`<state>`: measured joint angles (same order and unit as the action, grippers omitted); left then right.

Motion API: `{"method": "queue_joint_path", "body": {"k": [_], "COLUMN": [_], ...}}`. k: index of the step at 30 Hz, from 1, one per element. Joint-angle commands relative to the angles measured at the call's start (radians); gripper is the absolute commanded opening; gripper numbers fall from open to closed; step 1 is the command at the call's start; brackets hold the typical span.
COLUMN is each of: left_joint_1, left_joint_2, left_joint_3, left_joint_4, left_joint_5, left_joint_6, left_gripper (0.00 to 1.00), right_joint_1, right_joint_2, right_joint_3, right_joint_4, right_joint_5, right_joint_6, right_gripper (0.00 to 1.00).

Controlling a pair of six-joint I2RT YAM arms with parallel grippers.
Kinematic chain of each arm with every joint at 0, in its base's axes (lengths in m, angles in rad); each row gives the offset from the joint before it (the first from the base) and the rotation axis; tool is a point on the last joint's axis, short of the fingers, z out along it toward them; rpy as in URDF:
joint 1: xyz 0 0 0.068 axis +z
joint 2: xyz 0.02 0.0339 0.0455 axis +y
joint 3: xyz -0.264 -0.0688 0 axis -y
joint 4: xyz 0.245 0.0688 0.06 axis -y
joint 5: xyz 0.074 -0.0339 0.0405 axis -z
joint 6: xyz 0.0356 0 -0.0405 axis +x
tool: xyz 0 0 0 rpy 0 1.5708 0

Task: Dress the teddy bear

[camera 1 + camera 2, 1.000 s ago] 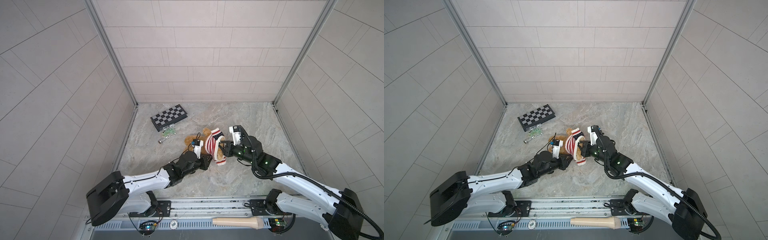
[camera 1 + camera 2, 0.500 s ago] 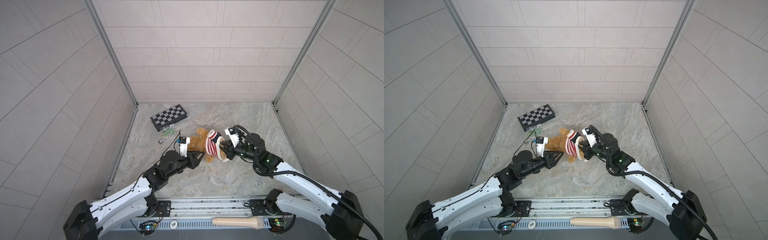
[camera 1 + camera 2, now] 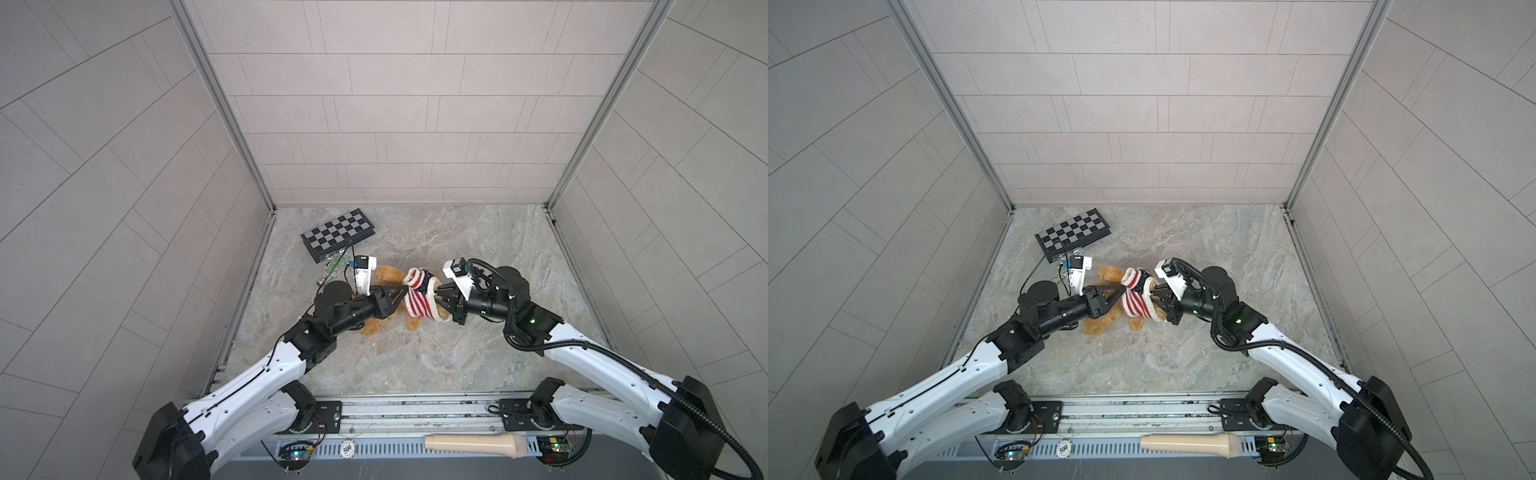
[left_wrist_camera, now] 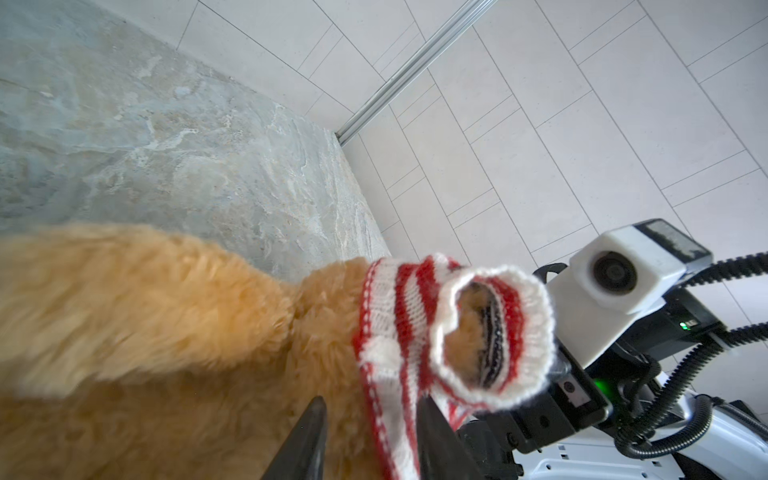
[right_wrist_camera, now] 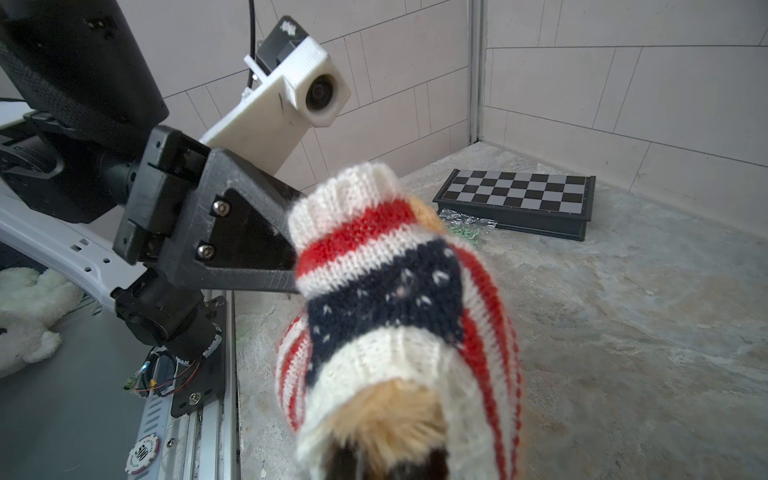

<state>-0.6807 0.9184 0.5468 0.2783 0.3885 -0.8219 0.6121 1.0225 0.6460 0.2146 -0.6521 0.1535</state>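
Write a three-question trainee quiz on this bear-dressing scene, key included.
1. True or false: the sweater is plain green.
2. What lies near the back-left corner? A chessboard, B mug, C book.
3. What are the fingers of the right gripper shut on?
Key: 1 false, it is red, white and navy; 2 A; 3 the teddy bear, by fur poking from a sweater opening.

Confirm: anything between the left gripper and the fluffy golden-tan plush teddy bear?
Only the red-and-white striped knit sweater: in the left wrist view its hem hangs between the left gripper's parted fingertips, against the fluffy golden-tan teddy bear's fur. Nothing else visible intervenes.
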Motion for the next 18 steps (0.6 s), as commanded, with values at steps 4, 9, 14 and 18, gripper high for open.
{"method": "queue_joint_path", "body": {"k": [4,9,14,18], "left_joint_1": [0.004,0.004,0.005,0.007], "left_joint_2": [0.042,0.05,0.039,0.031], "left_joint_3": [0.041,0.054,0.06,0.068], "left_joint_4": [0.086,0.078,0.057,0.049], "left_joint_5": [0.042,0.041,0.03,0.021], "left_joint_6": [-0.018,-0.01,-0.002,-0.002], "left_gripper": [0.35,0.25,0.27,0.23], "right_joint_1": [-0.003,-0.002,-0.002,-0.002], "right_joint_2": [-0.022,-0.024,-0.045,-0.061], "right_joint_3": [-0.003,0.003,0.007,0.006], "right_joint_4": [0.06,0.035,-0.006,-0.032], "right_joint_5": [-0.054,-0.073,-0.098,-0.104], "right_joint_6": [-0.067,-0.09,-0.129,-0.153], "right_gripper": [0.0,0.0,0.0,0.0]}}
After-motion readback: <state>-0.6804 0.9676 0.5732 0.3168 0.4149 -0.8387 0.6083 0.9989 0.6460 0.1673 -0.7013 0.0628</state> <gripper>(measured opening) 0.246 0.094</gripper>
